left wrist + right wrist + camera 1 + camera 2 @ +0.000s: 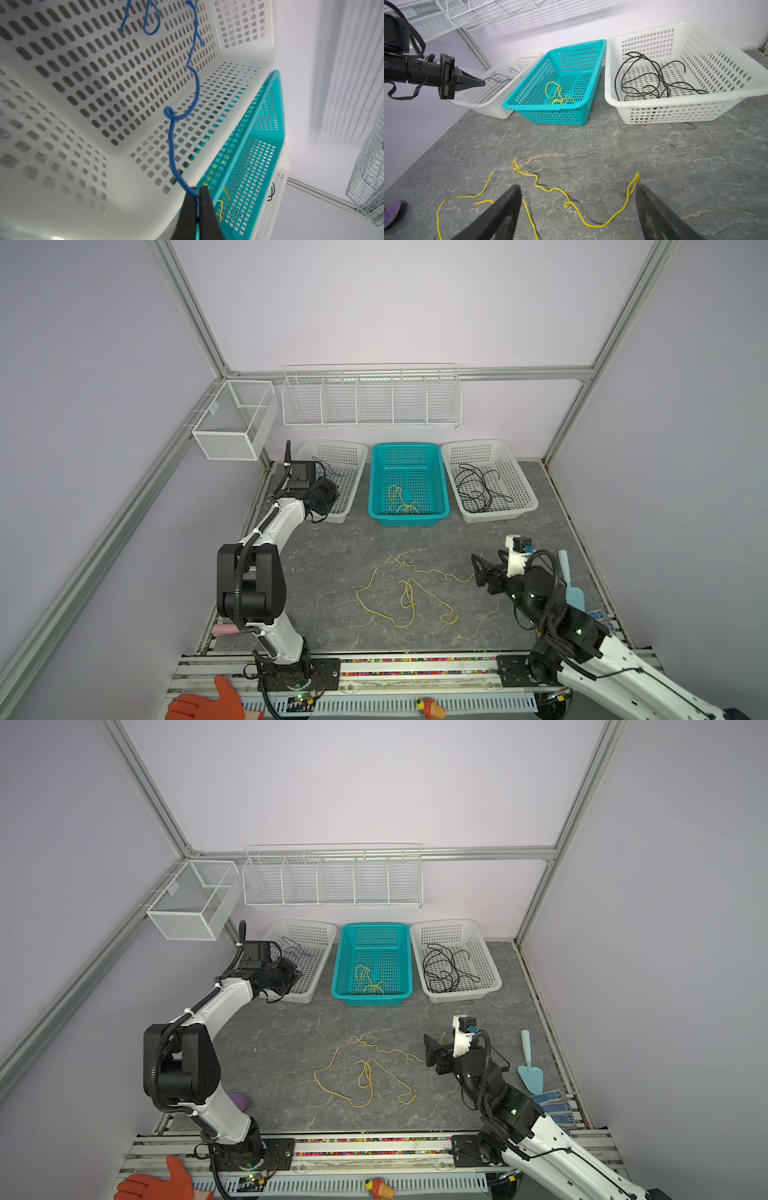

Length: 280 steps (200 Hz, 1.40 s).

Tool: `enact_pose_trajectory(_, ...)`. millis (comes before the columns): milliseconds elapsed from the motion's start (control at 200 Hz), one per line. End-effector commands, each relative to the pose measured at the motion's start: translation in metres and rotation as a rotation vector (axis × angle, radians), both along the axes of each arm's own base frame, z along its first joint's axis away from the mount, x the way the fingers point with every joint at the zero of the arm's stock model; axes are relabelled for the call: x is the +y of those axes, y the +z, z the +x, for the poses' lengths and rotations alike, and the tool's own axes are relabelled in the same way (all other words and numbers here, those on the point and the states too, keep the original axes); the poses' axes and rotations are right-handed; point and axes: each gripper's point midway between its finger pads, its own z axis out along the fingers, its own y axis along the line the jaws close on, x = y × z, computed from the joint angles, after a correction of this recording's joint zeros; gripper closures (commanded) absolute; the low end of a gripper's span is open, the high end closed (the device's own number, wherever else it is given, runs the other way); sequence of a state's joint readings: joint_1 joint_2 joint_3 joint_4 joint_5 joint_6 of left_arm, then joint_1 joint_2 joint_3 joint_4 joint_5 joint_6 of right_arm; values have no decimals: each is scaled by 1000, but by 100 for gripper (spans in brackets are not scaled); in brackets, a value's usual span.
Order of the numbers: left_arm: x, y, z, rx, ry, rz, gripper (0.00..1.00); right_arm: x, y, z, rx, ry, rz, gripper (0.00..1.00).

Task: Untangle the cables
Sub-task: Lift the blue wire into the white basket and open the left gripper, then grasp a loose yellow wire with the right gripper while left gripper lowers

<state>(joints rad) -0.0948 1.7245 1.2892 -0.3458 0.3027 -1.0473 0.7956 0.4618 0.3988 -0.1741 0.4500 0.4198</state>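
- The right gripper (577,187) hovers over the front right of the grey stone table (654,155). Its black fingers are spread wide and hold nothing.
- A long thin yellow wire (556,188) lies near the front middle and crosses itself. Pulling one end might make a tight knot.
- At the far edge, a teal plastic basket (542,108) holds a small yellow wire (556,93). A white plastic basket (675,101) at the far right corner holds thin black wires (654,83).
- At the far left corner, the left gripper (198,190) pinches a curly blue wire (172,135) over a second white basket (68,187). The wire might catch in the holes.
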Motion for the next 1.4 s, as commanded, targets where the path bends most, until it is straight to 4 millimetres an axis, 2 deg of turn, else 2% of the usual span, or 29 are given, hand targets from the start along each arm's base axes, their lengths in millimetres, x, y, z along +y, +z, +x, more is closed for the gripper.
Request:
enact_pose_trajectory(0,-9,-9,6,5,-19,-55,100,4,0,1,-2,9,17,12)
enact_pose_trajectory(140,-6,-22,8,23,-23,-44,100,5,-1,1,1,12,13,12)
enact_pose_trajectory(425,13,-56,6,91,-19,-9,100,7,-2,1,5,23,11,12)
enact_pose_trajectory(565,13,-58,6,91,-30,-6,100,9,-2,1,7,29,12,12)
enact_pose_trajectory(665,14,-56,6,98,-42,10,85,10,-2,1,9,34,12,12)
enact_pose_trajectory(795,16,-43,8,86,-56,35,82,10,-2,1,9,33,9,12)
enact_pose_trajectory(860,17,-36,7,83,-56,52,74,10,-3,1,11,34,8,12)
enact_pose_trajectory(1065,27,1,7,51,-60,132,56,11,-2,1,12,39,10,12)
enact_pose_trajectory(1175,29,24,2,17,-65,148,52,13,-2,1,13,47,2,12)
enact_pose_trajectory(1275,30,41,-9,-2,-89,185,49,23,-5,0,28,101,-12,12)
enact_pose_trajectory(1394,30,51,-32,1,-159,258,42,53,-12,-8,99,258,-46,12)
